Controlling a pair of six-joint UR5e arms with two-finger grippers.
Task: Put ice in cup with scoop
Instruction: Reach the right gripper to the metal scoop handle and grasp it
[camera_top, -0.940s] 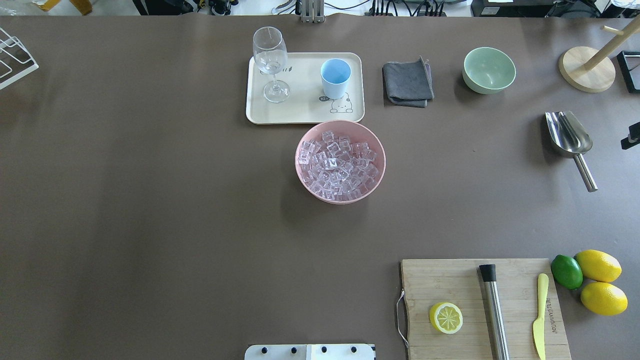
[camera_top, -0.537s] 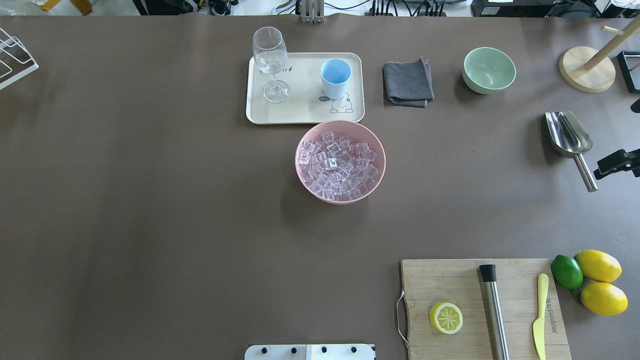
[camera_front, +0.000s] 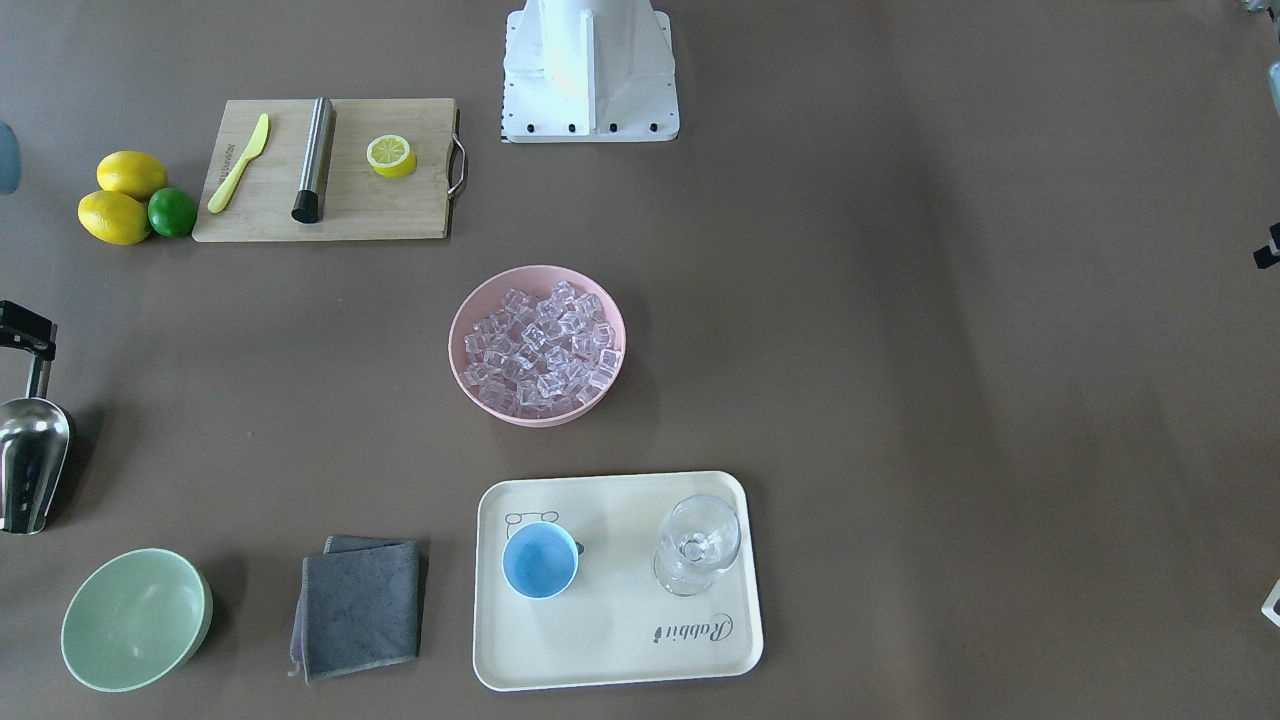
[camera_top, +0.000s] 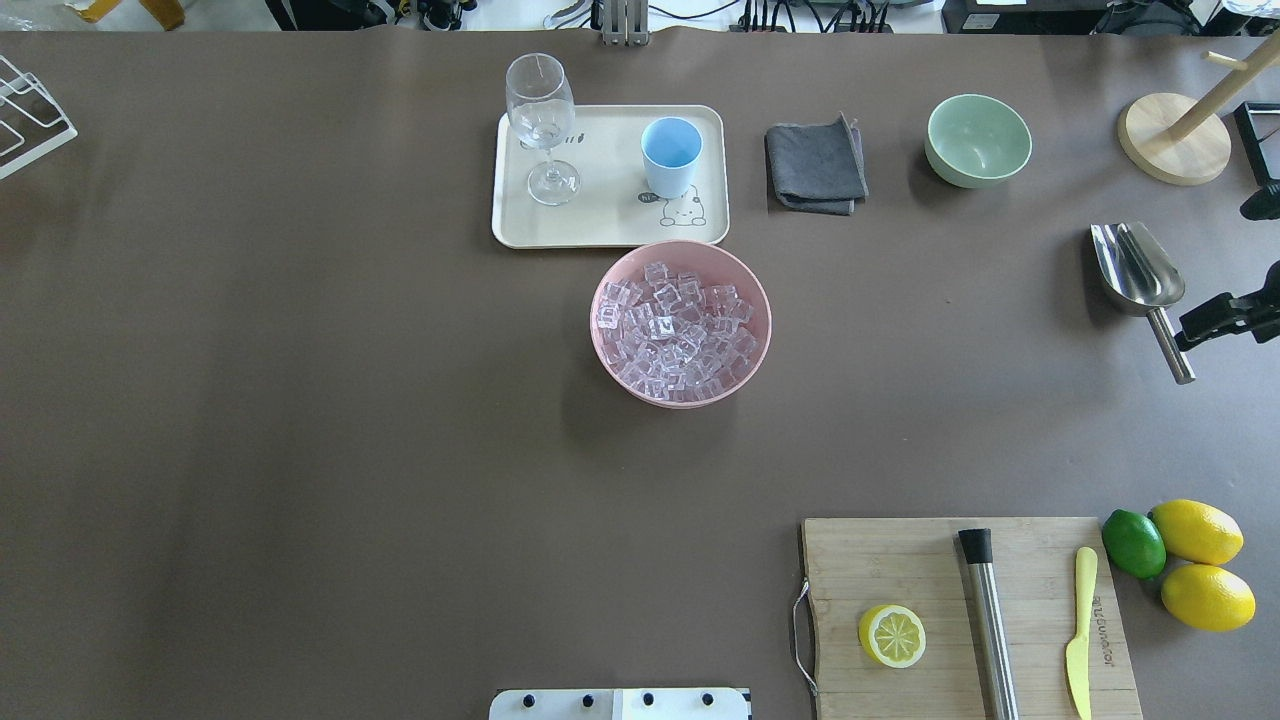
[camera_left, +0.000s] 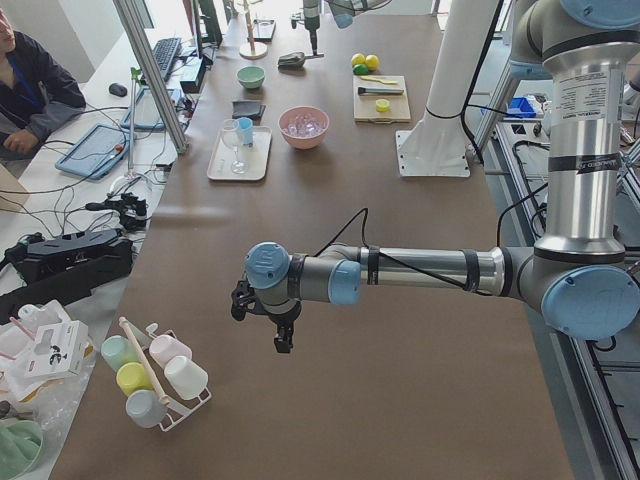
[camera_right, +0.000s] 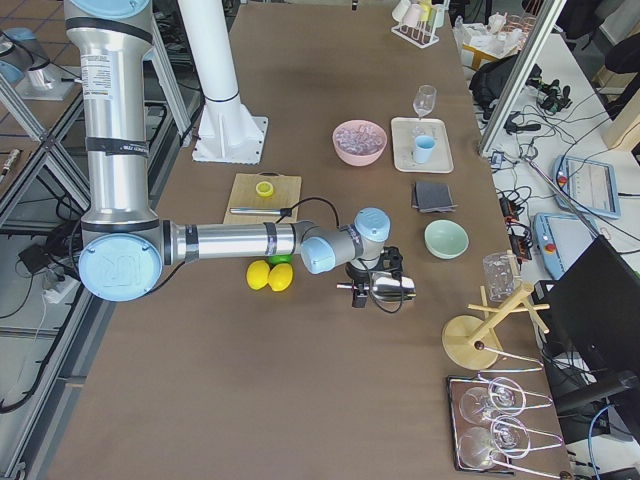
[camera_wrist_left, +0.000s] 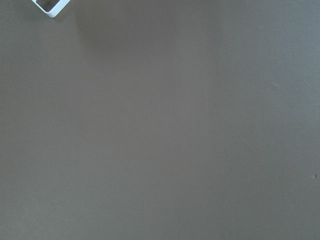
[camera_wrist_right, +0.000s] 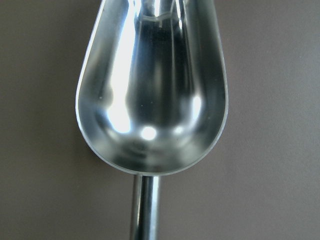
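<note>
We find a cream tray (camera_top: 610, 215) at the far middle with a stemmed glass (camera_top: 540, 110) upright on it and a pink bowl (camera_top: 700, 255) just beside its near edge. To their right we see a folded grey cloth (camera_top: 815, 165), a pale green bowl (camera_top: 977, 140) and a round wooden stand (camera_top: 1173, 138). Near right, a cutting board (camera_top: 880, 560) bears a lemon half (camera_top: 891, 635), a steel cylinder (camera_top: 988, 620) and a yellow knife (camera_top: 1080, 630), with a lime (camera_top: 1133, 543) and two lemons (camera_top: 1197, 531) clustered beside it.

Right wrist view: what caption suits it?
Shiny stainless-steel scoop, empty, lying on the brown table, handle at the frame's bottom.
</note>
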